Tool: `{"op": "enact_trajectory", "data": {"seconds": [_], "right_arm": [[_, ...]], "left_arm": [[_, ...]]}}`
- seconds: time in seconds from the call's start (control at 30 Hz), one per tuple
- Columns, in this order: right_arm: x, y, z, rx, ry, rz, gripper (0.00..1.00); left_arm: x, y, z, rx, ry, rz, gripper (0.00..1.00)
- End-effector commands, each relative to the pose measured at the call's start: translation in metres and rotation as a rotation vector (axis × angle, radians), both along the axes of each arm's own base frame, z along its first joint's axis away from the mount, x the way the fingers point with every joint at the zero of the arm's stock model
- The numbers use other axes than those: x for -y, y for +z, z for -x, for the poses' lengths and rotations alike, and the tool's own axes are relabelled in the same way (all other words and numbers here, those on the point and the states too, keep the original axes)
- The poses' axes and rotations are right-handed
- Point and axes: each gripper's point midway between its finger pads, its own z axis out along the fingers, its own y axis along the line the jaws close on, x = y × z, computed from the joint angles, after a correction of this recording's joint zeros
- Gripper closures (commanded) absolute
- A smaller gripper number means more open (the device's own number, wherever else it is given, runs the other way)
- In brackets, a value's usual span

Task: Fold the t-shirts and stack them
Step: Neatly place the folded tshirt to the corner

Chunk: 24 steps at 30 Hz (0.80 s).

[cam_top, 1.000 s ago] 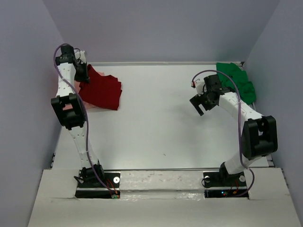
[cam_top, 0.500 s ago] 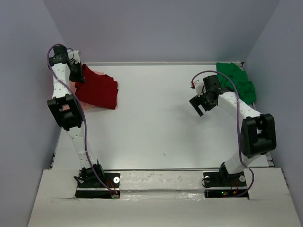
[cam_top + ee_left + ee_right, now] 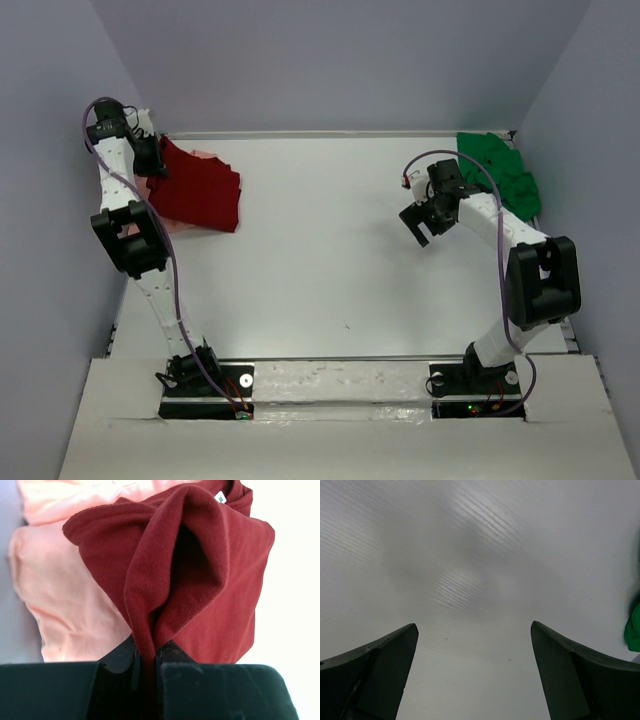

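far left corner of the counter: the left tool, nearly closed, pinches a raised fold of the dark red t-shirt, which lies bunched on top of the salmon pink t-shirt beside the left wall. the right tool hangs over bare counter, jaws spread wide with nothing between them, near the bright green t-shirt heaped in the far right corner. the job looks far from done, with the green shirt untouched and no squared stack in sight. the step in hand appears to be moving the red shirt by its pinched fold; whether off the pink one or onto it cannot be told. done well, that likely means lifting enough to part the two layers, keeping the pinch firm, and bringing the free tool to a second edge so the cloth spreads flat. a single pinch risks dragging the pink shirt along. no bin, basket or other container is in view.
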Motion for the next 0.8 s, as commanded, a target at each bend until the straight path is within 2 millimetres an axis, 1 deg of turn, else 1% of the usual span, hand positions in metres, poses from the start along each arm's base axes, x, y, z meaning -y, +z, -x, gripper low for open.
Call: {"op": "enact_trajectory", "data": {"seconds": [0.0,0.1,0.13,0.23,0.4,0.57,0.67,0.77], "right_arm": [[-0.002,0.013,-0.018,0.055,-0.008,-0.017,0.0],[-0.002,0.013,-0.018,0.051,-0.007,-0.014,0.0],[-0.001,0.012,-0.018,0.051,-0.009,-0.01,0.0],[0.0,0.011,-0.019,0.047,-0.012,-0.005,0.0],[0.0,0.008,-0.019,0.038,-0.012,-0.003,0.0],[-0.003,0.008,-0.019,0.032,-0.008,-0.016,0.0],[-0.003,0.007,-0.019,0.029,-0.007,-0.016,0.0],[-0.004,0.006,-0.019,0.022,-0.005,-0.019,0.0]], "left_arm": [[-0.02,0.061,0.002,0.143,0.029,-0.031,1.0],[-0.026,0.062,0.005,0.146,0.042,-0.02,1.0],[-0.033,0.064,0.007,0.15,0.055,-0.022,1.0],[-0.038,0.068,0.009,0.161,0.063,-0.017,1.0],[-0.035,0.065,0.012,0.152,0.046,-0.005,1.0],[-0.017,0.057,0.013,0.141,-0.011,0.057,1.0],[0.001,0.049,0.013,0.125,-0.074,0.086,1.0],[0.019,0.048,0.012,0.124,-0.12,0.111,1.0]]}}
